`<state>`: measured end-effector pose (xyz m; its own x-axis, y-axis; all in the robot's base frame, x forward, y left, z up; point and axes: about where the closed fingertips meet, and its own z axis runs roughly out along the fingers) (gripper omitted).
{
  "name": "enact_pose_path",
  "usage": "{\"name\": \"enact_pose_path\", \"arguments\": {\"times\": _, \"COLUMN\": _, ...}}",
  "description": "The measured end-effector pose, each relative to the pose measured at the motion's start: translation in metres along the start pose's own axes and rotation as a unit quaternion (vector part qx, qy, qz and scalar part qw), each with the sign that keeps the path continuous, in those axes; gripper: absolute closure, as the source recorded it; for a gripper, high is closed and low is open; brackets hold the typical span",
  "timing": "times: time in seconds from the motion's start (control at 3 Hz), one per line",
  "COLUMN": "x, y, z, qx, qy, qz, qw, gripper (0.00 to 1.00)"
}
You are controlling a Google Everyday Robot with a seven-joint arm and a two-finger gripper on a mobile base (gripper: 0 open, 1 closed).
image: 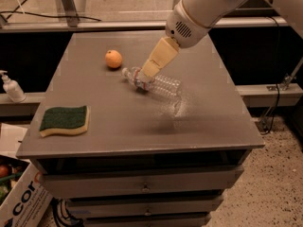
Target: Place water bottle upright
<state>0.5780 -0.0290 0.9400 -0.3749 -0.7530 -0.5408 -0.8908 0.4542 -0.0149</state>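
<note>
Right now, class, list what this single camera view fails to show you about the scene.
1. Water bottle, camera view: the gripper, sitting at the bottle's neck end, covers part of the label band.
2. Robot arm, camera view: cut off by the top and right edges.
3. Cardboard box, camera view: cut off by the left and bottom edges, so its printing is incomplete.
</note>
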Motion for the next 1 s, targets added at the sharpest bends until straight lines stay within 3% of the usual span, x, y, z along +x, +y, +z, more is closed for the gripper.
{"name": "enact_pose_path", "arguments": {"times": 0.33, "x": -0.015, "y": -0.01, "z": 0.028, "qx": 0.007, "qy": 0.0, "qz": 0.013, "qw": 0.9999, "gripper": 0.0}}
{"name": "enact_pose_path", "arguments": {"times": 1.0, "x": -0.03, "y": -0.028, "z": 0.096, "qx": 0.033, "qy": 0.068, "qz": -0.017, "qw": 0.997, "gripper": 0.0}}
